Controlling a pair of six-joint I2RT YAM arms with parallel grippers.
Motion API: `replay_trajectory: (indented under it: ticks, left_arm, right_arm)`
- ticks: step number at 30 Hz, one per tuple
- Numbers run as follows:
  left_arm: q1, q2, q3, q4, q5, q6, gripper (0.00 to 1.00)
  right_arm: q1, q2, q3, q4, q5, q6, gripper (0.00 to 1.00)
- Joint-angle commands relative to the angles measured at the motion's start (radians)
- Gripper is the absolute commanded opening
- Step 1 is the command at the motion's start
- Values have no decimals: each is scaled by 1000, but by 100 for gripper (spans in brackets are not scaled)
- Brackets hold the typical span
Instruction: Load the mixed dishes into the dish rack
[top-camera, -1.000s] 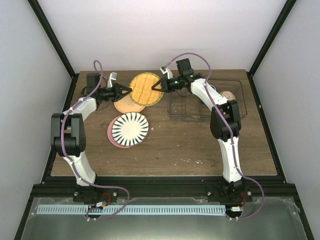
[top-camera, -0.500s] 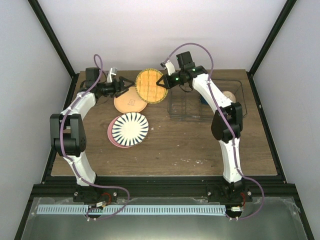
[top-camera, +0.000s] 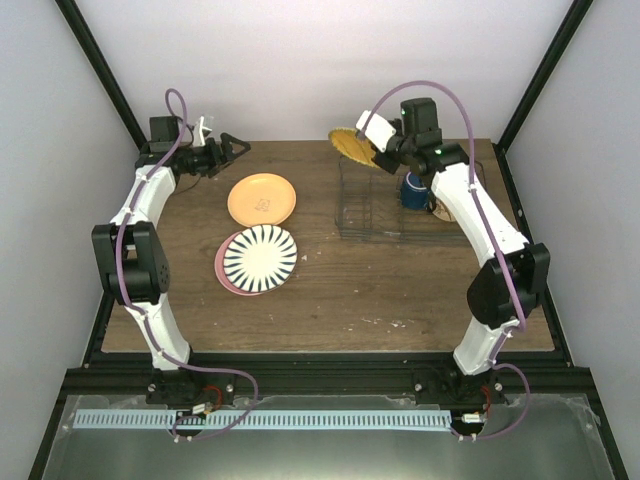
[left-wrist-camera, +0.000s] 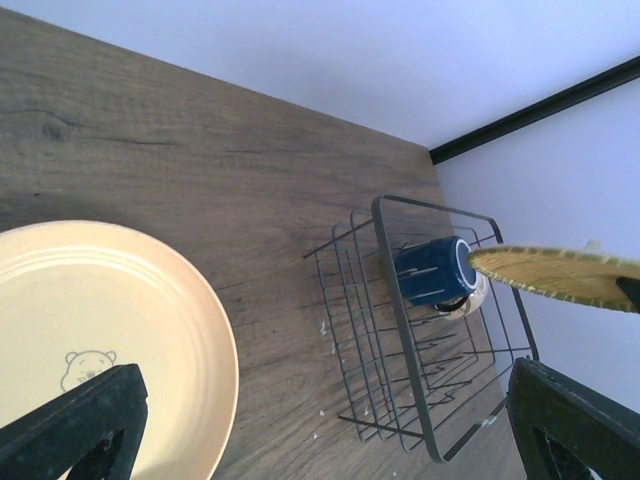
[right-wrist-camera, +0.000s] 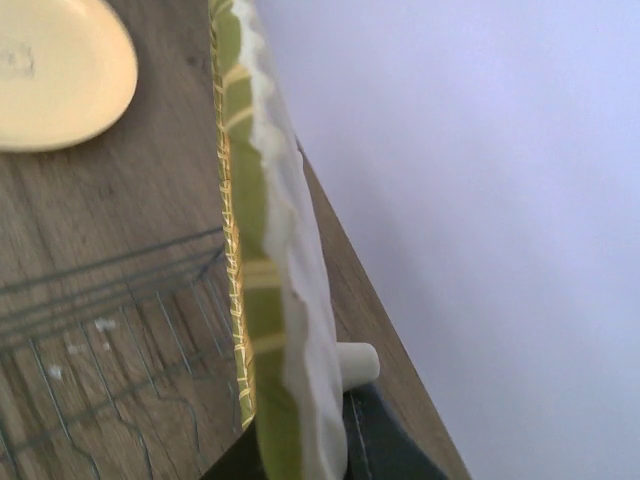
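Most of pink plate (top-camera: 220, 270) hidden under striped plate (top-camera: 260, 257); left gripper (top-camera: 233, 148) wide, right gripper (top-camera: 373, 154) grips yellow plate (top-camera: 349, 144)

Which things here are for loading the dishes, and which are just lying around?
For the job:
yellow-orange grid plate, black-striped white plate, pink plate under it, peach bear plate, dark blue mug, cream bowl, wire dish rack.

Just lying about:
only white specks on the wooden table.
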Motion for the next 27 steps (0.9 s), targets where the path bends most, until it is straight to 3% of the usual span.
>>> replay_trajectory:
  ticks: [1,13,27]
  left_arm:
    - [-3,12,-15,0,4,2,100]
    - [-2,38,-6,-4,0,-2,100]
    - [0,66,23,-13,1,-7,100]
  right_arm:
    - [-15,-64,-95,129,29,-260,1]
    - [-60,-72,-158,154,74,-448,1]
    - [-60,-13,-172,142,63,-466,1]
